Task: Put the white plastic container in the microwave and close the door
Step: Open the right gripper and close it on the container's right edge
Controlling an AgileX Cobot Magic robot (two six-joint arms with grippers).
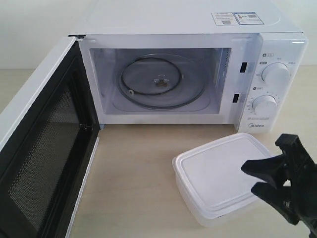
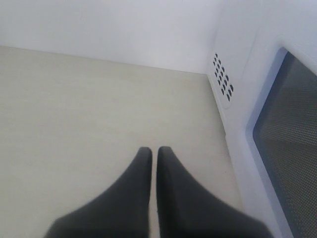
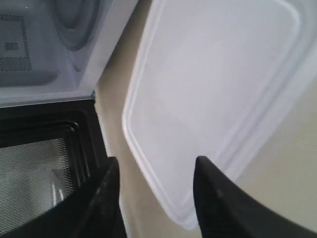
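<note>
The white plastic container [image 1: 220, 176] rests lidded on the table, in front of the microwave [image 1: 198, 64] and toward its dial panel. The microwave's door [image 1: 42, 158] is swung wide open on the left, mesh inner face showing. Inside, the glass turntable [image 1: 161, 82] is bare. My right gripper [image 1: 253, 177] hovers open just above the container's near right edge; the wrist view has the lid [image 3: 213, 94] below and ahead of the spread fingers [image 3: 218, 198]. My left gripper [image 2: 154, 150] is shut on nothing, over bare tabletop beside the microwave's vented side [image 2: 223, 74]; the exterior view does not hold it.
The light wooden tabletop [image 1: 133, 183] stretches between the open door and the container. A pale wall stands behind the microwave. The open door takes up the left front of the table.
</note>
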